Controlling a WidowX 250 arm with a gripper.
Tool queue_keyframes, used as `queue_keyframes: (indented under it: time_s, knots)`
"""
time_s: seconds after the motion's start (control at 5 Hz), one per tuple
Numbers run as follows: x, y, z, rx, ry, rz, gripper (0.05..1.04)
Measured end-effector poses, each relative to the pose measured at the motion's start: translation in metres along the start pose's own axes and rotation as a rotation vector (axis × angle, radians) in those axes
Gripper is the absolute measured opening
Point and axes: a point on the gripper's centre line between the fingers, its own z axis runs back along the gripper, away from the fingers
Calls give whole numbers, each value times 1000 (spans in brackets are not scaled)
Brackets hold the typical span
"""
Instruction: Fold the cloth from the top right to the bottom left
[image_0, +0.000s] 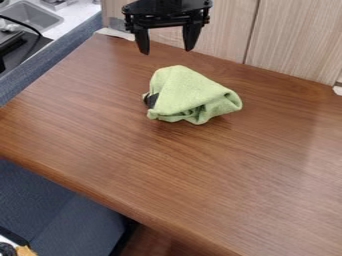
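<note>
The green cloth (190, 95) lies bunched on the wooden desk (200, 165), just above center, toward 12 o'clock. The gripper (165, 47) is positioned at 12 o'clock, above the cloth and apart from it; its fingers (192, 38) are spread.

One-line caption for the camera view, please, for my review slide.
The open black gripper hangs above and behind a crumpled green cloth on a brown wooden table.
</note>
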Motion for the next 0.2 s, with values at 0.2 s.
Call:
queue_keyframes:
  time_s: [0.2]
  knots:
    - [4,-2,7,-5,8,15,1001]
